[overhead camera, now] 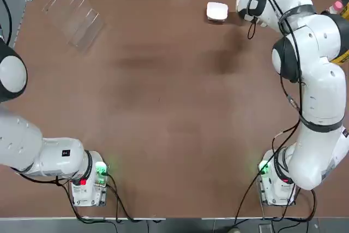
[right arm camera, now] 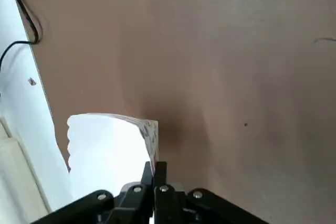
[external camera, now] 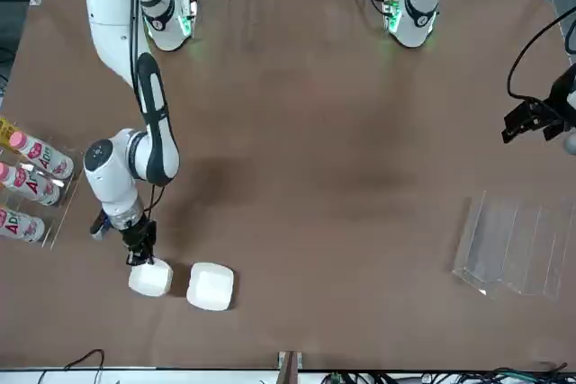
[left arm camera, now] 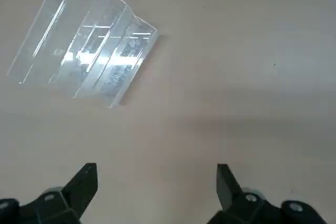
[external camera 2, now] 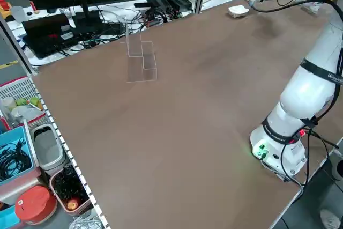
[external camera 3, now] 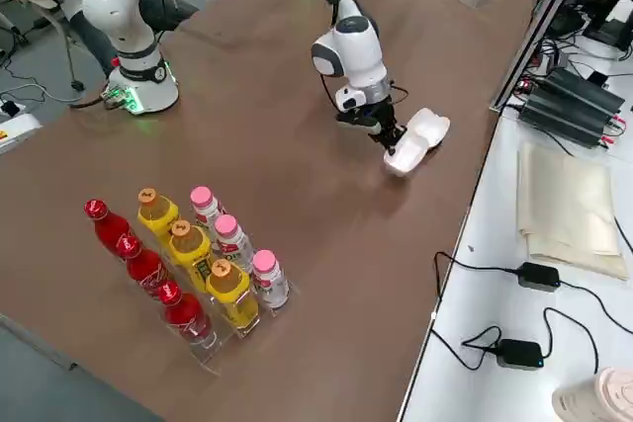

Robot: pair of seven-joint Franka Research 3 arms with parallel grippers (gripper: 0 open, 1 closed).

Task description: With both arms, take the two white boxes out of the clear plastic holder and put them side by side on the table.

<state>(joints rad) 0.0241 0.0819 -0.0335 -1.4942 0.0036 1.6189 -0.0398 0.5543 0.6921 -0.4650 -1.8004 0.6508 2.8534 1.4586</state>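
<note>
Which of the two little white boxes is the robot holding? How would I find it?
Look along the brown table's far edge, near the rack of pink-capped bottles. Two small white rounded boxes sit side by side; it is the one nearer the bottles, pinched by the right hand.

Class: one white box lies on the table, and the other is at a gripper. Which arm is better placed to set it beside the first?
Right: the right gripper is shut at the second box, beside the first box. The left gripper is far away.

White arms, grey-black joints, green-lit bases
</note>
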